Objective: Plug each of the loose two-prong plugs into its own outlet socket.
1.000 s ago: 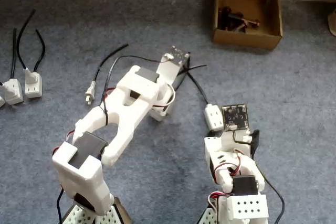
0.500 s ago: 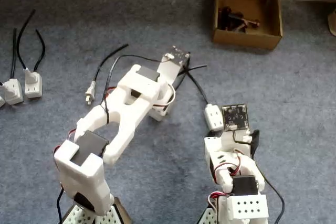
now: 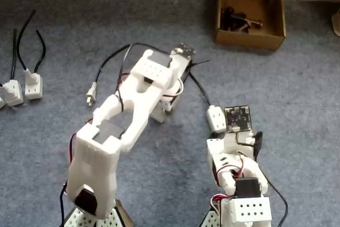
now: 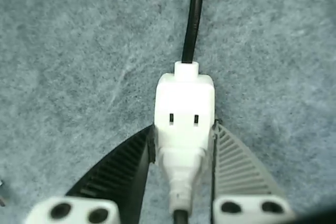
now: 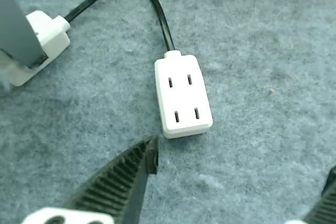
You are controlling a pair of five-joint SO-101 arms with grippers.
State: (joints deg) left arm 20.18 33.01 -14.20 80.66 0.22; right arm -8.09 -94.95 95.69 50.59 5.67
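The white socket block is clenched in the left pincer, one ribbed finger pressed to each long side and its two slots facing up. A black cord leaves the block's far end, away from the pincer. A white moulded piece with its own cord runs back from the near end between the fingers; whether that is a seated plug cannot be told. The four-slot socket lies flat on the grey bench just ahead of the right pincer, which is released, its fingers spread wide and touching nothing. A loose plug lies well apart from both pincers, out beside the left arm. Farther that way rest two more sockets. A cardboard box stands far beyond the right pincer.
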